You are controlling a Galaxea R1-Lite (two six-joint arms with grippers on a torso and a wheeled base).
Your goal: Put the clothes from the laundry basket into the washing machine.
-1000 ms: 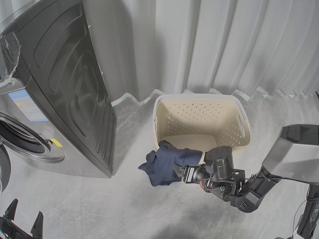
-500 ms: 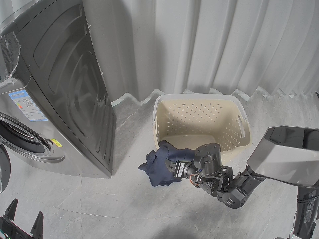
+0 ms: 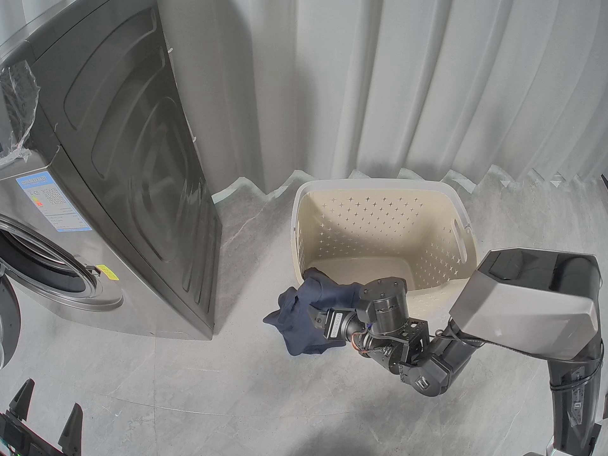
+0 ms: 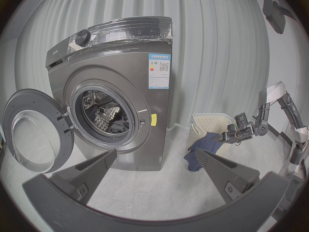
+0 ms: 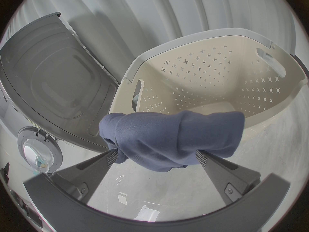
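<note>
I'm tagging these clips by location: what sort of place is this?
Probably a staged laundry corner: a front-loading washing machine, a laundry basket on the floor, and white curtains for walls.

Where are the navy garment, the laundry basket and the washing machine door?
navy garment (image 3: 297, 327): head view, on the fold hanging outside the basket.
laundry basket (image 3: 373, 223): head view, on its far inner wall.
washing machine door (image 4: 33, 134): left wrist view, on the open door's window.
</note>
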